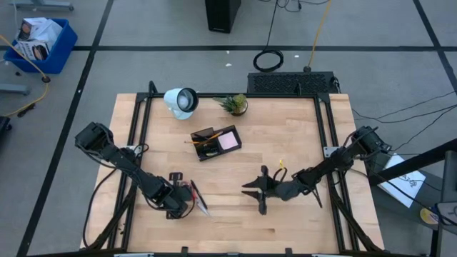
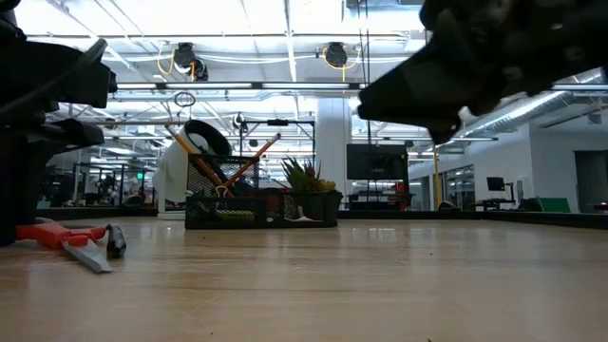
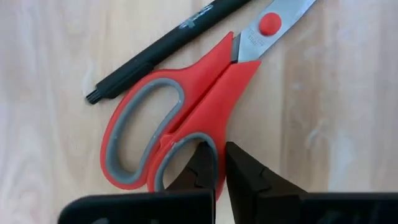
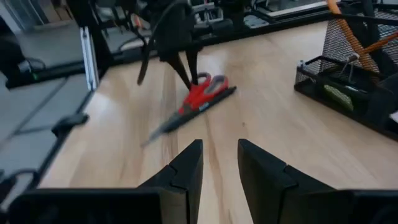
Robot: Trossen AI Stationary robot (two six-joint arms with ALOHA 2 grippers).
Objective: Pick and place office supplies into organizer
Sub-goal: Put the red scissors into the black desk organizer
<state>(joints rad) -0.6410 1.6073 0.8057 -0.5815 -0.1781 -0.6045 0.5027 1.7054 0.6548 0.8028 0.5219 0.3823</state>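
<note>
The table is light wood with a black frame, and it stands on a grey floor marked with dark lines. In the low view the room behind it is big and bright, with long ceiling lights and a white pillar. The organizer is a small black mesh tray in the middle of the table, toward the back. It has pencils standing in one part and a pale pink sticky-note pad lying in another. Just behind the organizer are a white round lamp and a small potted plant. In front of the organizer and off to the left arm's side, the red-handled scissors lie flat on the wood with a black pen touching them. The left gripper is right at the scissors. Its fingers are nearly together, with one finger tip in the lower handle loop and the thin red rim between them. In front of the organizer on the other side is the right gripper, above the wood with its fingers spread apart and nothing in them. A tiny yellow bit is on its cable loop.
</note>
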